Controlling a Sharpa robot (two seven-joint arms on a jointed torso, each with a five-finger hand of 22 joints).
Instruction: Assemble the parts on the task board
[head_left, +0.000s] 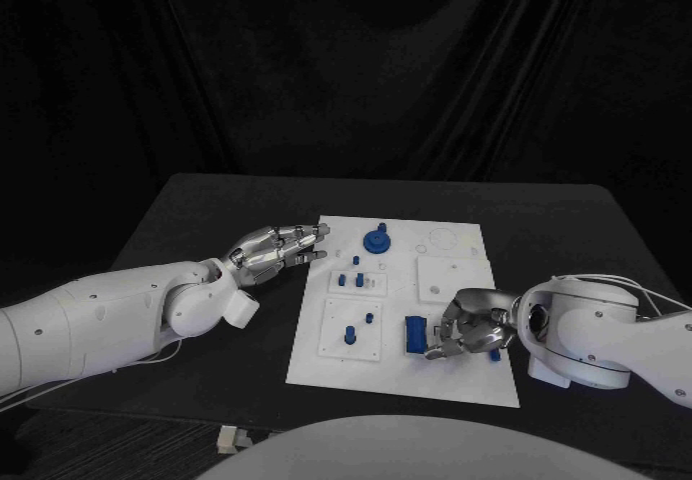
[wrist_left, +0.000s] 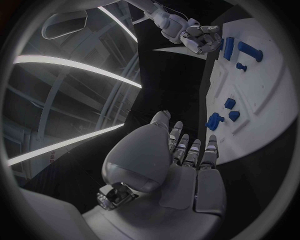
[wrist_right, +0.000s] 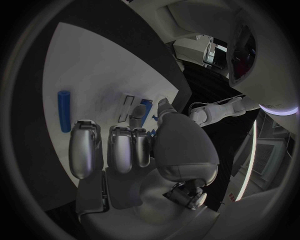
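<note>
Blue, stiff, light-looking parts (head_left: 375, 240) sit on the board (head_left: 459, 385), best pinched by their sides; left hand (head_left: 274, 248) hovers released at its left edge, right hand (head_left: 469, 330) near a block (head_left: 415, 334), grip unclear.

table: black, matte rectangular table (head_left: 216, 215) with rounded far corners — it spans the middle of the head view
backdrop: black cloth curtain (head_left: 361, 80) hanging in folds behind the table's far edge
floor: dark striped floor (head_left: 87, 440) showing below the table's near-left edge
small object: a small pale box-like item (head_left: 228, 438) on the floor just beside the table's near edge — too small to tell what it is
cable: thin pale cable (head_left: 58, 385) running along the underside of the left arm
</note>
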